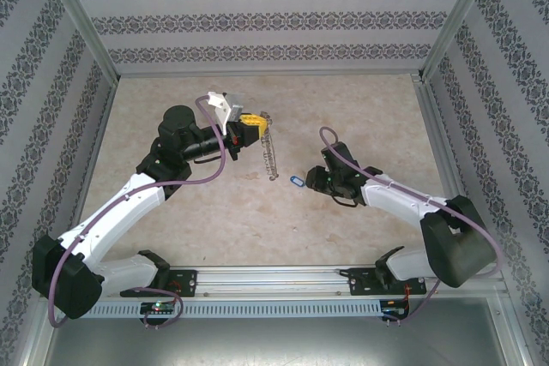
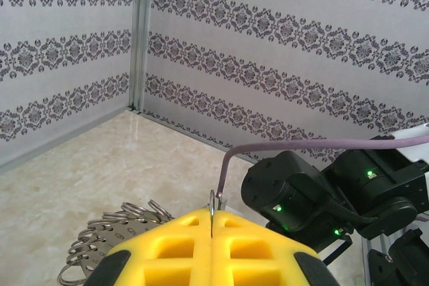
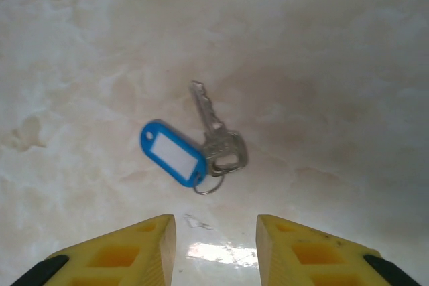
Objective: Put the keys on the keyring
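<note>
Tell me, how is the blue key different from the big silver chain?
The small silver key with a blue plastic tag lies loose on the table; the long silvery keyring of metal loops is pinched in the shut left tool. The key is short and partly blue; the keyring is far longer, all silvery. Both are shiny metal.

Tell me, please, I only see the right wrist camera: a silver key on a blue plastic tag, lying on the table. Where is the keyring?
Observer: The silvery chain-link keyring stretches away from the left gripper, seen from above.
Operator: Is it really holding it?
Observer: Yes. In the left wrist view its yellow fingers are shut on a thin loop of it.
Operator: Am I close?
Observer: From above, the silver key with its blue plastic tag lies between the right gripper and the chain's end.
</note>
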Tool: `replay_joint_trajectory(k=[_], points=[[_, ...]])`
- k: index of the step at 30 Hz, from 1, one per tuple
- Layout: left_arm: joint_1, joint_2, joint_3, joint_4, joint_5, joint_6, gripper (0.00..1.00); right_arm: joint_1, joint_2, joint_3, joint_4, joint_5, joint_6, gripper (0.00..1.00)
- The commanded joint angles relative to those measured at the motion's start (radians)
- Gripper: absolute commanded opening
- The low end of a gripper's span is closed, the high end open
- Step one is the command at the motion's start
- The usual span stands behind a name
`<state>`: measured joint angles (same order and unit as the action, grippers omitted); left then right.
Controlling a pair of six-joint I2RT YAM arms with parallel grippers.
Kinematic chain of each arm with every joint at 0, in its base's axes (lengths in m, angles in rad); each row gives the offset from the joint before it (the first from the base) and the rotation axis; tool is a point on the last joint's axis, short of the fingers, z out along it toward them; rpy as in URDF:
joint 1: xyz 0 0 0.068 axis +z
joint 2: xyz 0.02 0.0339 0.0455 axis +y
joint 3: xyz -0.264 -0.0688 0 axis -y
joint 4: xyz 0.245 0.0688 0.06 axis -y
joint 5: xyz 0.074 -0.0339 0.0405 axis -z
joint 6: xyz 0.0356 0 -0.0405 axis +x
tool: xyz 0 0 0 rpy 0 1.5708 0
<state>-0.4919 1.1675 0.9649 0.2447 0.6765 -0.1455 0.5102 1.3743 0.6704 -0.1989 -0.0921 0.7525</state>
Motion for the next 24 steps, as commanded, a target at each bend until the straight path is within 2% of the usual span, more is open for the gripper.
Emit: replay_joint_trajectory(k=[1,12,24], points=[[-0.01,-0.025,0.011,0.053,0.005,0.014,0.0,0.0,0.038,0.028,-0.055,0.034,-0.045,0.37],[-0.01,-0.017,0.017,0.054,0.008,0.007,0.0,0.008,0.166,0.146,0.007,-0.028,-0.148,0.37],[-0.01,-0.029,0.012,0.051,0.0,0.006,0.0,0.006,0.437,0.353,0.018,-0.112,-0.15,0.38]])
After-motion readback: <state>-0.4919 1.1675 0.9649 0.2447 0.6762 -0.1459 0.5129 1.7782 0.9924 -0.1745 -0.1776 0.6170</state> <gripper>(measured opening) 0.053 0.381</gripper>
